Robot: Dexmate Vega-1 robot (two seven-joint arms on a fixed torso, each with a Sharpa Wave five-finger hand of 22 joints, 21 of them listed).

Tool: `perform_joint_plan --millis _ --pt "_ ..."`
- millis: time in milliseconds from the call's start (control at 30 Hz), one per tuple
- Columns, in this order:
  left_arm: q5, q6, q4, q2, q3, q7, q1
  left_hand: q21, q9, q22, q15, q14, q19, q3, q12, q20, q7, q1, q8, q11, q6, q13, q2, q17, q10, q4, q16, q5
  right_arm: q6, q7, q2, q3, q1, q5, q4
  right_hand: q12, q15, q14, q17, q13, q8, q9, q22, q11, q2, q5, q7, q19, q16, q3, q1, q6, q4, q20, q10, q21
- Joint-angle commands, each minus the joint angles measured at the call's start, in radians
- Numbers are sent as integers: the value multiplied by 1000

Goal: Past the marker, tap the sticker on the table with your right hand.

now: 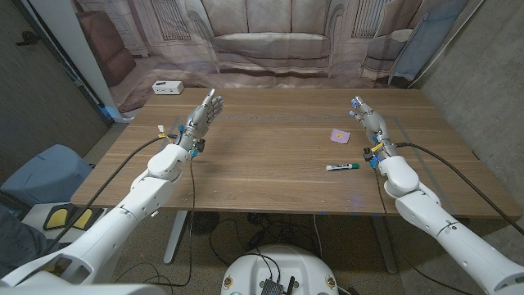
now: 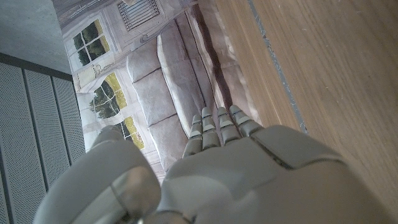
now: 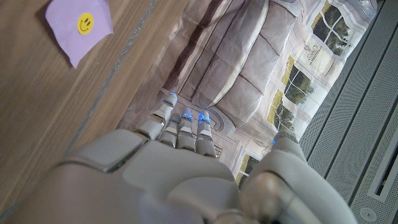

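Both your hands hold nothing, fingers extended: right hand [image 1: 366, 117] at two o'clock of the square purple smiley sticker [image 1: 340, 135], white marker [image 1: 344, 167] at its six.

The left hand [image 2: 249, 180] shows from behind, pale grey, its fingers [image 2: 219, 124] stretched out straight and close together, holding nothing, thumb [image 2: 106, 180] set apart to one side. Beside it runs the wooden surface [image 2: 336, 68]. Past the fingertips hangs a backdrop [image 2: 155, 68] printed with a sofa and windows, next to a grey wall [image 2: 31, 118].
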Motion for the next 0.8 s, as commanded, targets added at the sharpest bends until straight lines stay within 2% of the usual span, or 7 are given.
perform_joint_plan --millis 33,300,500,667,800 --pt "16 -6 -8 2 1 12 0 -3 4 3 -1 9 3 2 3 6 -5 11 3 1 6 -2 1 2 6 -7 1 -2 -16 -45 -20 1 -6 -70 -12 0 -2 -3 -1 0 -3 2 1 5 -2 -3 3 0 -5 3 9 3 -5 4 3 -1" --pt "21 -11 -12 3 -3 19 3 -5 4 3 -2 11 4 3 3 7 -2 13 3 -2 10 -4 2 2 9 -9 0 -2 -46 -99 -43 4 -16 -144 -39 0 -3 -2 -1 -1 -3 2 1 4 -1 -3 4 1 -5 3 10 4 -6 5 4 -3" --pt "17 -11 -8 -2 -1 17 1 -8 4 3 -3 14 5 3 3 9 -1 14 3 -3 13 -7 3 2 12 -10 -1 -2 -43 -93 -41 7 -15 -133 -26 -1 -5 4 -2 -1 0 2 1 -2 0 -3 -12 2 -4 3 12 12 -9 7 5 -4" --pt "23 -17 -4 -5 -1 21 0 -2 5 3 -4 43 43 4 8 -22 1 17 4 2 28 -14 5 1 34 -16 4 -4 -56 -124 -48 6 -20 -171 -36 0 -9 10 -2 -2 0 2 1 -5 1 -3 -11 9 -2 3 14 15 -11 2 12 -2" --pt "20 -17 -2 -6 1 16 -3 -3 5 3 -5 46 46 4 9 -24 3 17 4 1 32 -16 5 1 39 -17 3 -4 -73 -147 -59 4 -22 -210 -49 0 -10 11 -3 -3 -4 2 1 -9 2 -4 -13 11 -2 3 14 7 -12 1 13 -3"
